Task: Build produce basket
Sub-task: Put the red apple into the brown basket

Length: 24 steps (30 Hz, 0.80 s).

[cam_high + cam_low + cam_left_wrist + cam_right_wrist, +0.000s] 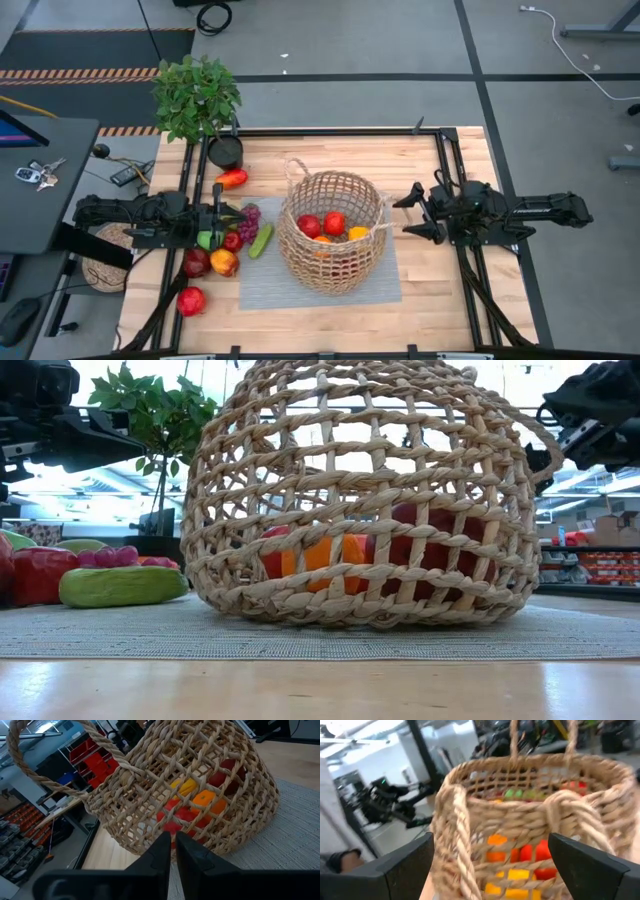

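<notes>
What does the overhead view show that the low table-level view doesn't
Only the high view shows the right gripper open beside the basket, the left gripper shut over the loose produce, the black pot, and two apples from above. Only the low view shows the room behind and the fruit through the weave. Both share the basket, cucumber, plant and grey mat.

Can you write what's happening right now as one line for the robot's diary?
left gripper: shut, empty, above loose produce | right gripper: open, beside basket | basket: on mat, some fruit inside
</notes>
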Tool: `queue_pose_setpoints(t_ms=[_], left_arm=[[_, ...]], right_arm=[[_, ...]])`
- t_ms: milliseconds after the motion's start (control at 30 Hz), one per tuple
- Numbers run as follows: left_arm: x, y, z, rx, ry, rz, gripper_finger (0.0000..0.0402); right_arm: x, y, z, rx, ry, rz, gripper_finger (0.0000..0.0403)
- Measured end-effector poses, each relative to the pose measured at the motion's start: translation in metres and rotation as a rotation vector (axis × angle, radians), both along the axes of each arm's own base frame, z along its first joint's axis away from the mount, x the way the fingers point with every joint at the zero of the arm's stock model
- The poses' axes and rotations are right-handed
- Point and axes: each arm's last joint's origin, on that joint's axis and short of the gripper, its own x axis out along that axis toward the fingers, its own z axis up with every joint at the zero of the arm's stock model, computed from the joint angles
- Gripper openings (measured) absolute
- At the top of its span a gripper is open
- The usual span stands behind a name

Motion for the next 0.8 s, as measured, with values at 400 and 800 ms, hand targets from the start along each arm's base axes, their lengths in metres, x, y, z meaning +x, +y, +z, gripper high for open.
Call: queue_pose_setpoints(t_ms=[400, 800], left_arm=[[0.0000, 0.0000, 0.0000, 0.000, 0.000, 0.000, 0.0029], [0.0000, 0.0000, 0.0000, 0.000, 0.000, 0.000, 0.0036]], right_arm=[[0.0000, -0.0004, 0.0000, -0.111, -0.022, -0.009, 0.0393], [0.0000, -0.0004, 0.0001, -0.177, -0.035, -0.012, 0.0393]])
